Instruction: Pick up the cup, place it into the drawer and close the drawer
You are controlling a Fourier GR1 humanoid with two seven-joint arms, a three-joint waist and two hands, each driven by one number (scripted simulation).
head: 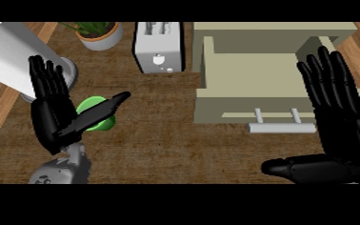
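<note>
My open left hand [60, 112] brackets the green cup [95, 110], left of the drawer [246, 83]: likely light, rigid, slick, best gripped around its sides.

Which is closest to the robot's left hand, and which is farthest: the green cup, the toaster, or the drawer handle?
From the left hand, in the head view:
1. Green cup: right beside the hand, partly behind its thumb.
2. Toaster: up and to the right, at the counter's back.
3. Drawer handle: far across on the right side.
</note>
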